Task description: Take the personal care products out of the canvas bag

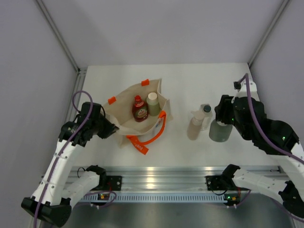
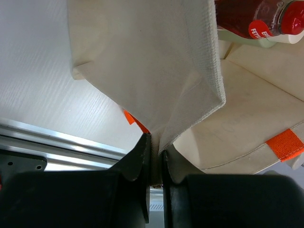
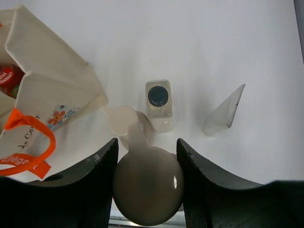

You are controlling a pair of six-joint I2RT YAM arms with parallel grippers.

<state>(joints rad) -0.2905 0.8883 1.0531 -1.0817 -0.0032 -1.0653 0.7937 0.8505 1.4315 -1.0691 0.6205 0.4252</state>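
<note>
Left gripper (image 2: 154, 147) tight on rim of beige canvas bag (image 2: 142, 61), frame left; right gripper (image 3: 147, 142) snug around grey-green plastic bottle (image 3: 147, 194).

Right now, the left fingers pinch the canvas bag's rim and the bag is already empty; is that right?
Not quite. The left fingers do pinch the rim of the canvas bag, but it is not empty: the top external view shows a red bottle and a pale green bottle inside.

My canvas bag (image 1: 124, 116) is beige, its handles (image 1: 154, 135) orange; inside it a red bottle (image 1: 139, 110) and a pale green bottle (image 1: 153, 105). Right of it: tan bottle (image 1: 194, 127), clear bottle (image 1: 206, 114), grey-green bottle (image 1: 220, 132).
</note>
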